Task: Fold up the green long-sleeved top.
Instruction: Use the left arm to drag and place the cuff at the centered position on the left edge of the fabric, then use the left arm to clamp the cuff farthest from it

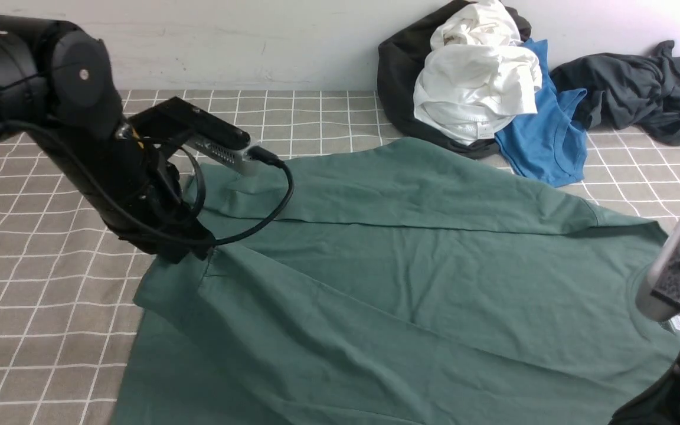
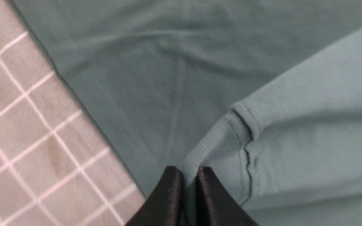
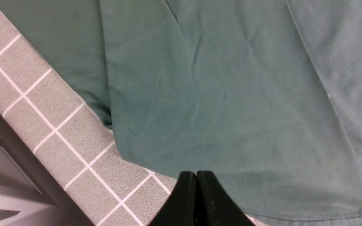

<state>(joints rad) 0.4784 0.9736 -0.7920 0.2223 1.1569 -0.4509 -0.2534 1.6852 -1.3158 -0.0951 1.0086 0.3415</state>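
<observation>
1. The table is covered with a grey cloth with a white grid (image 1: 39, 295), and there's a plain pale wall (image 1: 228, 41) behind it.
2. The left gripper (image 2: 189, 172) has its jaws pinched on the ribbed cuff (image 2: 212, 141) of a sleeve. A thin bit of fabric is caught between them, over on the garment's left side.
3. The right gripper (image 3: 196, 174) has its jaws pressed together with nothing between them. In its wrist view it lines up with where the fabric's edge meets the checked cloth, though I can't tell if it's touching.
4. The green long-sleeved top (image 1: 411, 283) is spread mostly flat over the middle and near side of the table. It's dark green and lightly wrinkled, and the far sleeve is folded in along the back edge. The gripped sleeve lies over the body.
5. At the far right against the wall there's a heap of clothes, well apart from both grippers. A white garment (image 1: 476, 82) lies on a black one (image 1: 396, 71), with a bright blue top (image 1: 543, 141) beside them. A dark grey garment (image 1: 635, 88) is off to the right.
</observation>
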